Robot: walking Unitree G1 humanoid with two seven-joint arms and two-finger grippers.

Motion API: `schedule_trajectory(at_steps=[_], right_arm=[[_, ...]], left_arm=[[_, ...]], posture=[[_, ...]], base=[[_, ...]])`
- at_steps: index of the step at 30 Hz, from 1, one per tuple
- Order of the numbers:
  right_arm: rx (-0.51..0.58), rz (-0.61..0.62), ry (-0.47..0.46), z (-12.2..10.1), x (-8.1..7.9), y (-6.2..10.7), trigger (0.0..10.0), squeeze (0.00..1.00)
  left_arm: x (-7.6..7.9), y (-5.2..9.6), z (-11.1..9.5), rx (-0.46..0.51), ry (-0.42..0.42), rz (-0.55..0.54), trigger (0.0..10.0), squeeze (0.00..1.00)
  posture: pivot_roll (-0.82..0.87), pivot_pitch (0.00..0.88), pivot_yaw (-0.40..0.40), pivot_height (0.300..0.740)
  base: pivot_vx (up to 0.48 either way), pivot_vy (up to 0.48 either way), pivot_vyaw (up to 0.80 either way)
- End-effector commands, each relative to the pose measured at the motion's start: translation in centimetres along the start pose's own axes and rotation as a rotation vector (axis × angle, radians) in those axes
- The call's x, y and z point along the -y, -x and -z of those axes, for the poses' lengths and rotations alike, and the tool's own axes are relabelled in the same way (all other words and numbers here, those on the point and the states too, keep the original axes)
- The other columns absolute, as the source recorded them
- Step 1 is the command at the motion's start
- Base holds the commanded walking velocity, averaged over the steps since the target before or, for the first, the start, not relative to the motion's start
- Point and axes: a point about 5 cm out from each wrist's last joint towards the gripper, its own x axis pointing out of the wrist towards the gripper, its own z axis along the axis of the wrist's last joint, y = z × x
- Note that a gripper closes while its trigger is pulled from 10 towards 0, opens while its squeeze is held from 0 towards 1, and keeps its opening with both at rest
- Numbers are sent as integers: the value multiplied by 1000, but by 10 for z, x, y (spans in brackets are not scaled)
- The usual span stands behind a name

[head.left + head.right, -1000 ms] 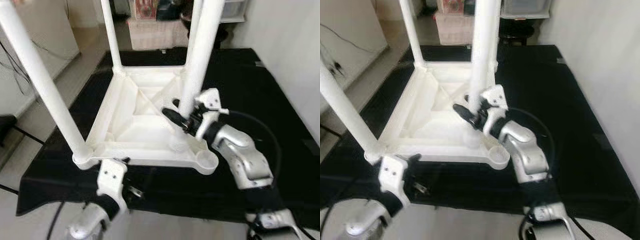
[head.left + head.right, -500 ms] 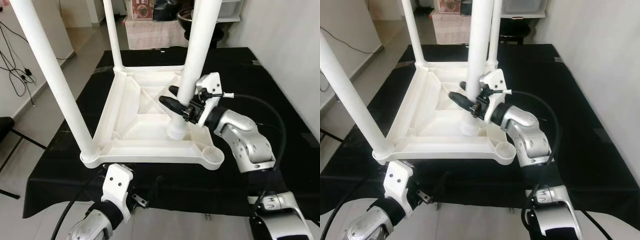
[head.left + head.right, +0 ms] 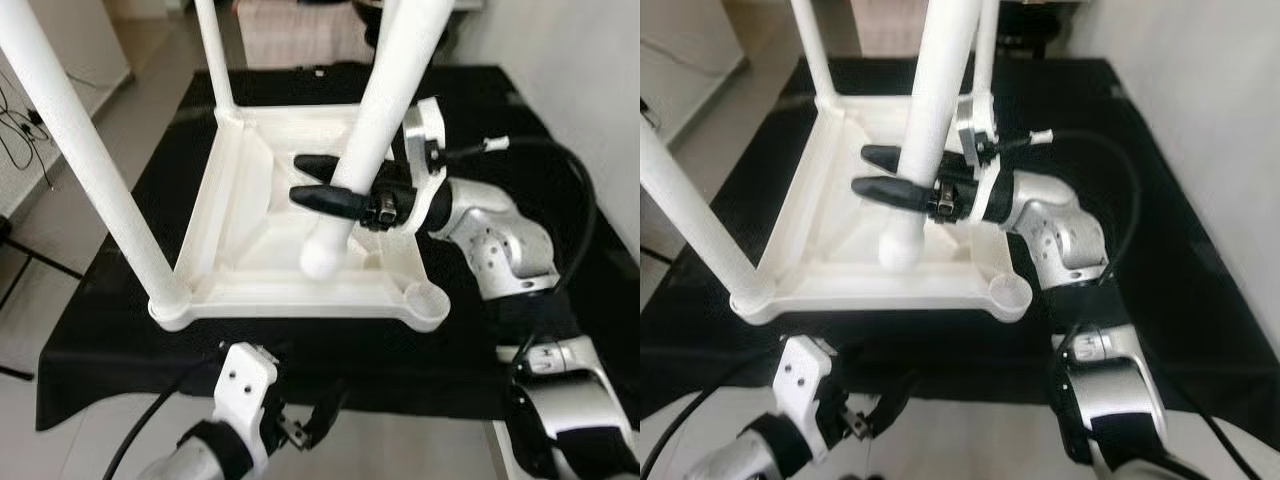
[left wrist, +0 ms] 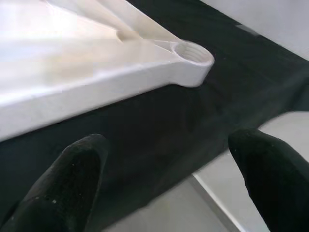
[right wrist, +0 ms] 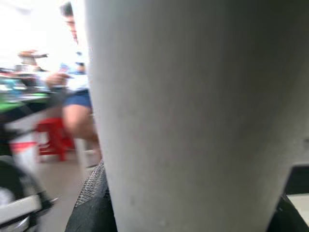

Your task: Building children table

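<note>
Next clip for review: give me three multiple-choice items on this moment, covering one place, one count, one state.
1. Where is the right hand?
A. Around the loose leg
B. On the floor
C. Under the cloth

2. How many legs already stand in the table top?
A. One
B. Three
C. Five

3. How is the near right socket?
A. Filled
B. Empty
C. Covered

Answers: 1 A, its fingers straddle the leg; 2 B, three upright legs sit in corners; 3 B, the ring is open, with the leg's tip hanging beside it.

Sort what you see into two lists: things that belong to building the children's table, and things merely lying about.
Part of the job:
upturned white tabletop
loose leg held by right gripper
empty corner socket
fitted legs

Lying about:
black cloth
cables on the floor
</note>
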Motion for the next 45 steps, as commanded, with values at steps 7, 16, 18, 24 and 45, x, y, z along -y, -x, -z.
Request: schedule_trajectory(at_steps=[7,16,18,24,45], right_arm=[[-17,-188,14,-8,0,-7,10000,0],[-72,-160,58,-11,11,6,10000,0],[-74,-142,68,-16,12,15,10000,0],[-104,-102,116,-34,11,46,10000,0],[-206,-72,192,-37,-2,65,10000,0]], left_arm=[[12,11,1,-92,-8,106,10000,0],[16,24,-1,-117,-45,66,10000,0],[14,26,-4,-103,-60,21,10000,0],[-3,32,-12,-69,-132,-154,10000,0],[-31,31,-10,-28,-211,-290,10000,0]], posture=[[-15,303,21,740],[9,333,33,740],[13,339,36,740],[0,353,42,740],[-58,303,72,740]], base=[[0,0,0],[0,0,0],[0,0,0],[0,0,0],[0,0,0]])
